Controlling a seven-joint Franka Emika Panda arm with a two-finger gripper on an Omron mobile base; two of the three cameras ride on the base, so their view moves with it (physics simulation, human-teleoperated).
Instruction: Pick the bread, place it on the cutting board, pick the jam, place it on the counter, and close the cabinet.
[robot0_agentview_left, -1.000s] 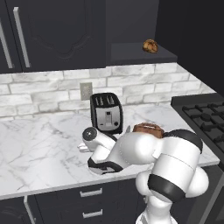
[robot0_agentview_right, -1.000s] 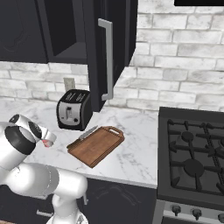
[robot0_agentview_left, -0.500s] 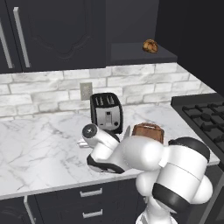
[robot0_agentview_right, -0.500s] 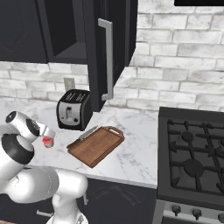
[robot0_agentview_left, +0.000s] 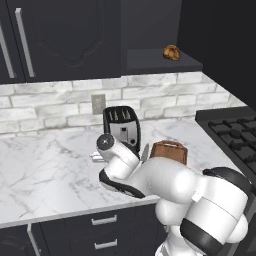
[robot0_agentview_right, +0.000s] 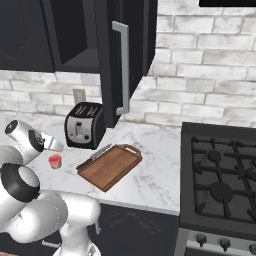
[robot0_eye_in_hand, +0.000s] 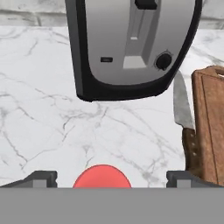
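I've pulled my hand back from the small red jam jar (robot0_agentview_right: 55, 161); it stands free on the white marble worktop (robot0_agentview_right: 150, 175) at the black-and-silver toaster's (robot0_agentview_right: 84, 125) seven o'clock, jaws spread. Jam placed; bread next.

Bread (robot0_agentview_left: 171, 52): golden-brown roll on cabinet (robot0_agentview_right: 107, 45) shelf, door open. Jam (robot0_agentview_right: 55, 161): red jar upright on marble counter (robot0_agentview_right: 150, 175), near empty reddish-brown board (robot0_agentview_right: 110, 166).
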